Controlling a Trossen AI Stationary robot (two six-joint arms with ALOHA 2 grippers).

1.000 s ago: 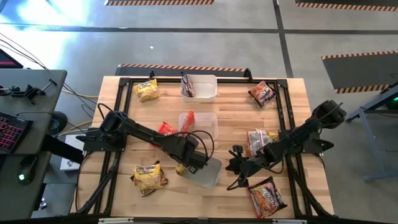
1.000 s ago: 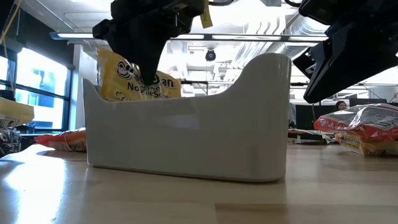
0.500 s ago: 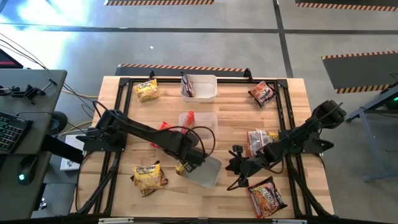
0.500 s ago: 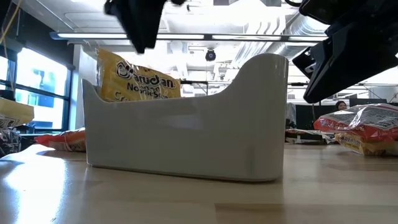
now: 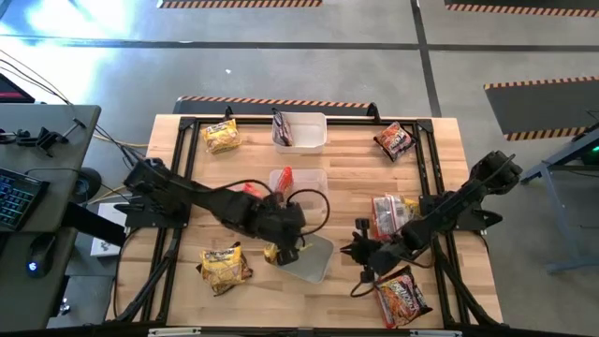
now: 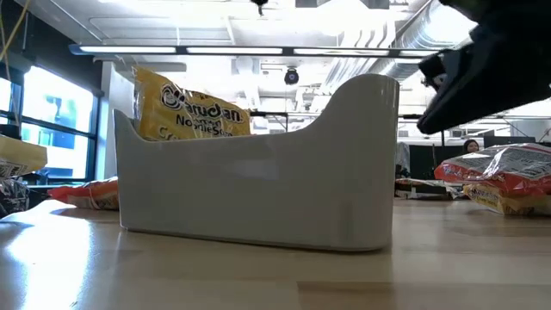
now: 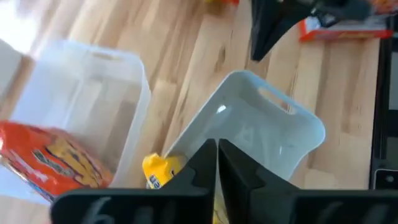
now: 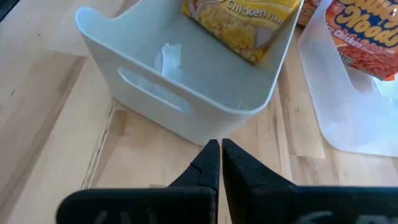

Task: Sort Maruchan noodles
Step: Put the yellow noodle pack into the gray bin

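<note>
Left pincer (image 7: 217, 152) shut above yellow "Maruchan" packet (image 6: 185, 112) in bin (image 6: 258, 194).

Counter (image 5: 346, 178): pale natural wood with visible grain, framed in black rails. White tub (image 5: 312, 259): opaque, plain; it holds a yellow packet (image 8: 245, 22) printed with dark lettering and a noodle picture. Clear tub (image 5: 309, 180): translucent, holding an orange-red packet (image 7: 53, 158) with yellow print. Farther white tub (image 5: 304, 131): a dark packet (image 5: 283, 128) inside. Loose packets: yellow (image 5: 222, 137), yellow with brown print (image 5: 225, 268), maroon-and-orange (image 5: 395, 140), red-orange (image 5: 402, 297). Left tool (image 7: 216, 163) and right tool (image 8: 220, 163): matte black. Floor (image 5: 309, 65): grey, edged by black-and-orange striped tape (image 5: 271, 101).
</note>
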